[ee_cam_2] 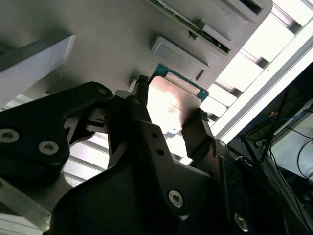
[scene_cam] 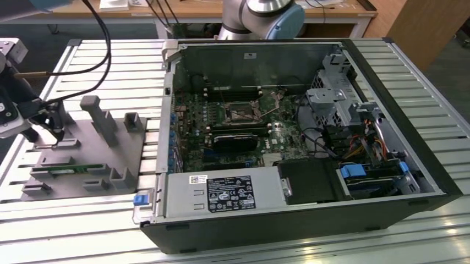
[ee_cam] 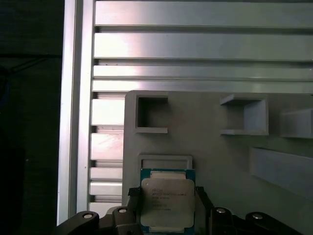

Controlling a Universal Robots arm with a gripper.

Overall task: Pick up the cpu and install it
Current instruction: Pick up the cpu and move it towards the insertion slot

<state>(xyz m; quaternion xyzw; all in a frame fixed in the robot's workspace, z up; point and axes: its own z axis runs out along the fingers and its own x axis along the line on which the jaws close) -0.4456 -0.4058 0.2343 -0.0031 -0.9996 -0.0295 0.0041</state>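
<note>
Gripper (ee_cam: 165,195) above the grey tray (ee_cam: 220,161), jaws closed against two opposite edges of the cpu (ee_cam: 167,203), which lies flat between them. The silver lid carries small dark print. In the exterior view, the gripper (scene_cam: 50,132) stands well apart from the open case (scene_cam: 294,231) and its white label (scene_cam: 229,193).

Exterior view high, wide; both wrist views close, w/ cpu (ee_cam: 167,201) (ee_cam_2: 171,105).
</note>
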